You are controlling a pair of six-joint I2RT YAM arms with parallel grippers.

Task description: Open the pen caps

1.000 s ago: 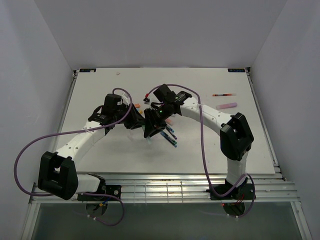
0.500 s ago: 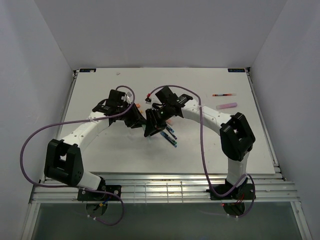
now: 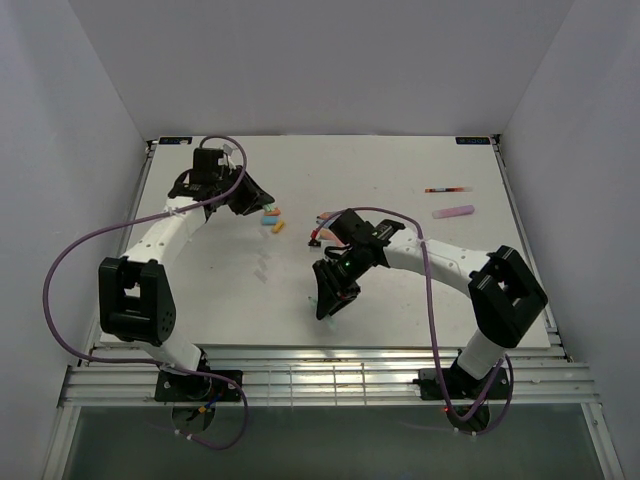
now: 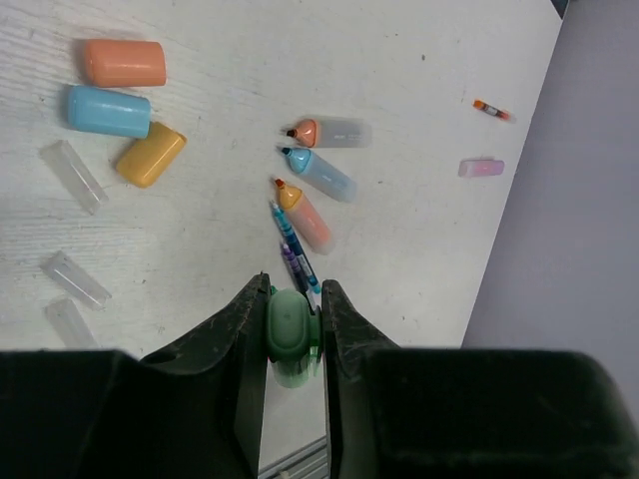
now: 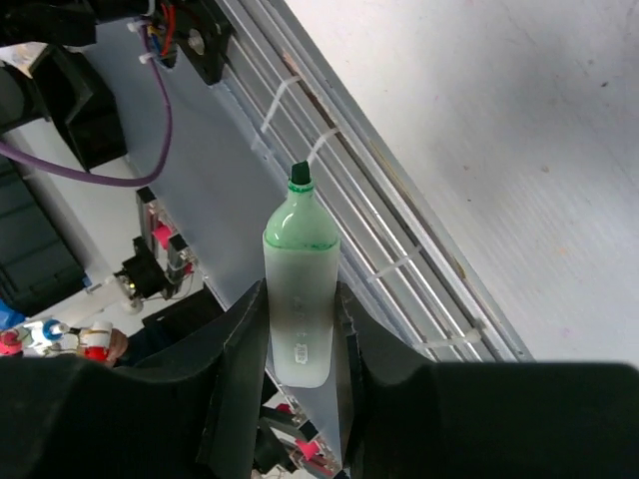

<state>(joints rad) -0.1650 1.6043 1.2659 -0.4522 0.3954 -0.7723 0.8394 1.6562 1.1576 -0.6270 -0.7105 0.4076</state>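
**While my left claw [image 4: 294, 299] pinches the green cap [image 4: 290, 334], my right claw [image 5: 300, 294] clamps the green highlighter [image 5: 300, 244]**

Because the blue cap [image 4: 108, 110] lies in plain sight on the white table [image 4: 200, 40], I place everything by it. In my left wrist view the orange cap [image 4: 124, 62] lies just above it. The yellow cap [image 4: 150, 154] lies just below and to the right of it. One clear cap [image 4: 72, 176] lies just under the blue cap, and two more clear caps [image 4: 75, 278] lie further down. To the right of the blue cap and well apart from it, three bare-tipped highlighters [image 4: 319, 172] lie side by side, with thin pens [image 4: 295, 254] below them. The green cap, squeezed between my left fingers, is held off the surface to the lower right of the blue cap. Far to the right of the blue cap sits a pink piece [image 4: 481, 168].

In the top view my right claw is well apart from the blue cap, nearer my bases and to the right. Its fingers are closed on the pale barrel of the green highlighter. The highlighter's dark tip is bare and points to the back left over the white table.
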